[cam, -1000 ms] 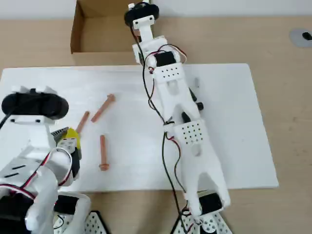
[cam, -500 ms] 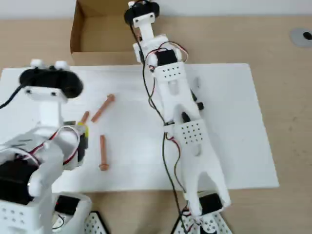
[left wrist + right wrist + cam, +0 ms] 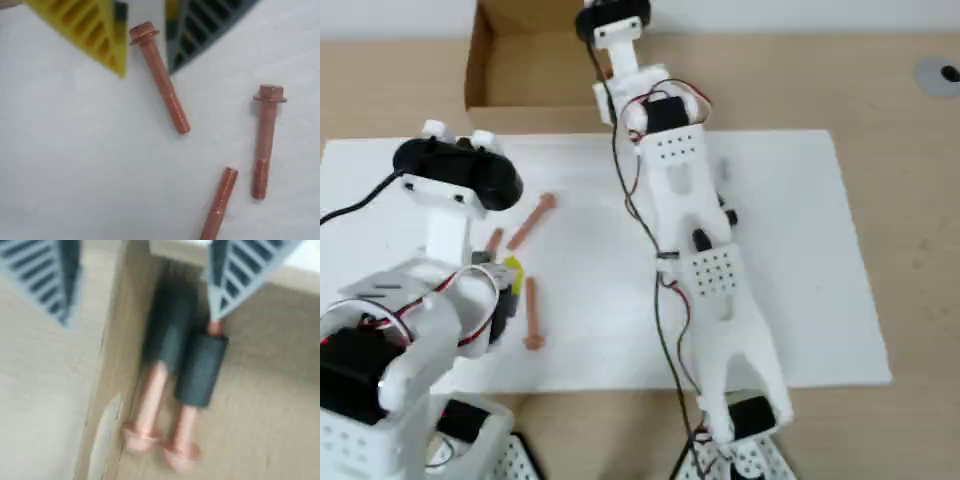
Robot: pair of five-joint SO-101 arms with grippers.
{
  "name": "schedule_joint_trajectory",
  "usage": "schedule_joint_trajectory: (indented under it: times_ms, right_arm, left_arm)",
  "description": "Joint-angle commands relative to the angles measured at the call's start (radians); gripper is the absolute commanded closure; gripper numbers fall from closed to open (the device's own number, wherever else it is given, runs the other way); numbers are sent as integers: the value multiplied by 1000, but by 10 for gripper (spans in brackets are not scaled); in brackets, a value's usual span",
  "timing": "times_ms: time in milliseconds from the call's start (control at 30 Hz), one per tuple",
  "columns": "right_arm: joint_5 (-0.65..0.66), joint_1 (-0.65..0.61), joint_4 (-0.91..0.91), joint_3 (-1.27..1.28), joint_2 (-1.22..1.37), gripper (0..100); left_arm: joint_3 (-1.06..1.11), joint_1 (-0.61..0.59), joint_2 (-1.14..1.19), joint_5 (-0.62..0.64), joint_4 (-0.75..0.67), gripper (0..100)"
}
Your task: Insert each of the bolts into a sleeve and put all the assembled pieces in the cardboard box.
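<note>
**Fingers apart on both arms**

At 8 o'clock on my white board point(image 3: 800, 300), the left gripper point(image 3: 146, 72) hangs with fingers apart, one either side of the head of a bolt point(image 3: 160, 80). Two more bolts point(image 3: 267, 145) lie loose near it, toward 12 o'clock. Far off at 11 o'clock, the right gripper point(image 3: 139, 320) is spread wide above the cardboard box point(image 3: 520, 70), where two sleeved bolts point(image 3: 200, 370) lie side by side against its wall.

No legible text, no numbers or signs (plain bolts point(image 3: 161, 82), plain cardboard box point(image 3: 520, 70)), nothing readable
</note>
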Motion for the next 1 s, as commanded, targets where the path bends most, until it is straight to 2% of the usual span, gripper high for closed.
schedule_joint_trajectory:
  times_ms: [0,233,433,733,967]
  right_arm:
    - [8,16,17,-58,-21,757]
    - [5,24,71,-105,-51,757]
    - [3,74,249,-102,-194,757]
    - [3,166,600,-102,-503,757]
    - [8,272,615,-35,-765,758]
  left_arm:
    - [-31,11,-1,-32,8,933]
    - [-28,5,18,-74,6,933]
    - [0,-8,208,-170,-5,933]
    - [-48,-92,550,-330,-189,933]
    - [-74,-89,760,-339,-347,925]
